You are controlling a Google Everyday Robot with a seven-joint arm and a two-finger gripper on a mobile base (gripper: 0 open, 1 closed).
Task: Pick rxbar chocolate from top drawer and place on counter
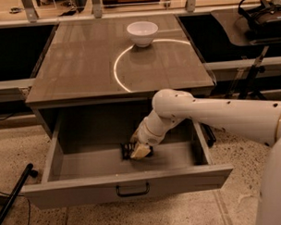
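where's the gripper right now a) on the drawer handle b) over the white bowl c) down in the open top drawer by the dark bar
c, the gripper is down inside the open top drawer, at the rxbar chocolate, while the white bowl sits up on the counter.
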